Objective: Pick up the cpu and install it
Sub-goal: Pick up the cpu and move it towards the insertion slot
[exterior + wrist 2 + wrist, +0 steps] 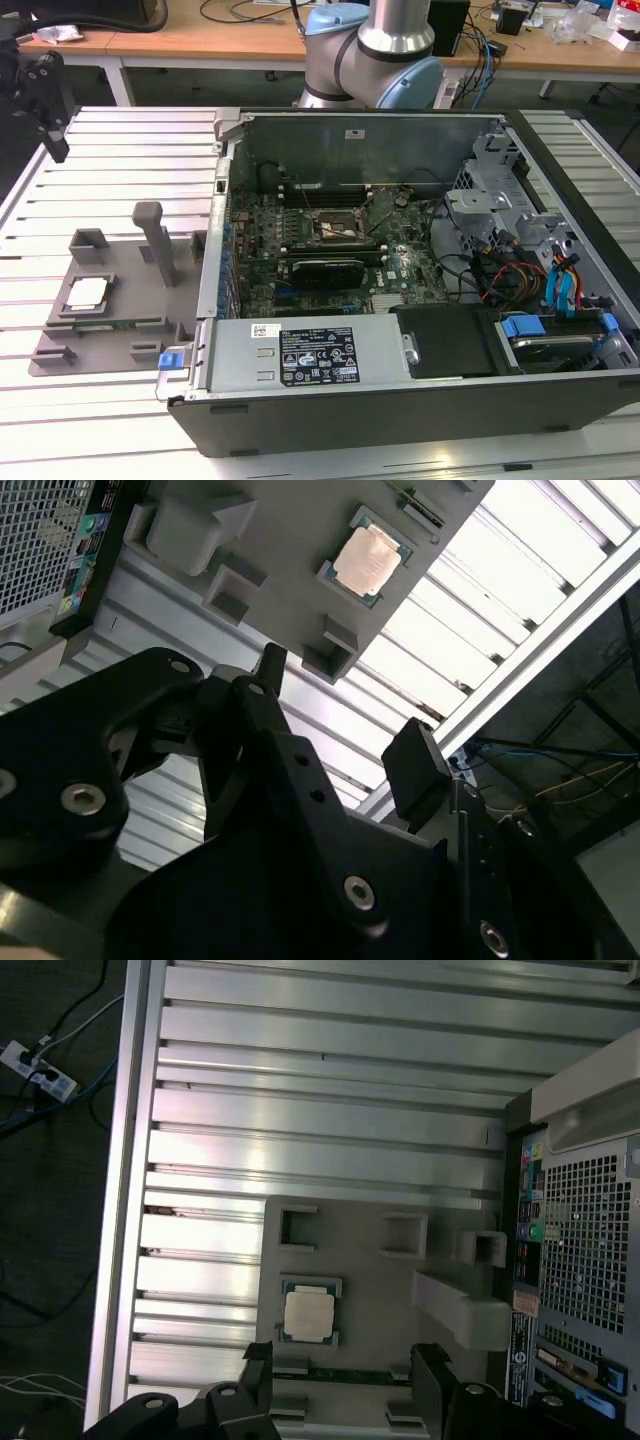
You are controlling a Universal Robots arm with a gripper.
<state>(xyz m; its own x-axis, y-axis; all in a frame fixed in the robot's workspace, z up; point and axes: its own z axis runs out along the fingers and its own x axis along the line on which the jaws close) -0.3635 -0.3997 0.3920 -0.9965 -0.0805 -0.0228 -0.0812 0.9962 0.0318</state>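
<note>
Hand (343,1355) well clear of the cpu (308,1312)

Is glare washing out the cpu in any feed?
Second wrist view: the cpu top is washed pinkish-white by glare, and the slatted table near it is blown out. First wrist view: the cpu is evenly lit; bright bands lie on the table only. Exterior view: the cpu top is washed nearly white by glare.
</note>
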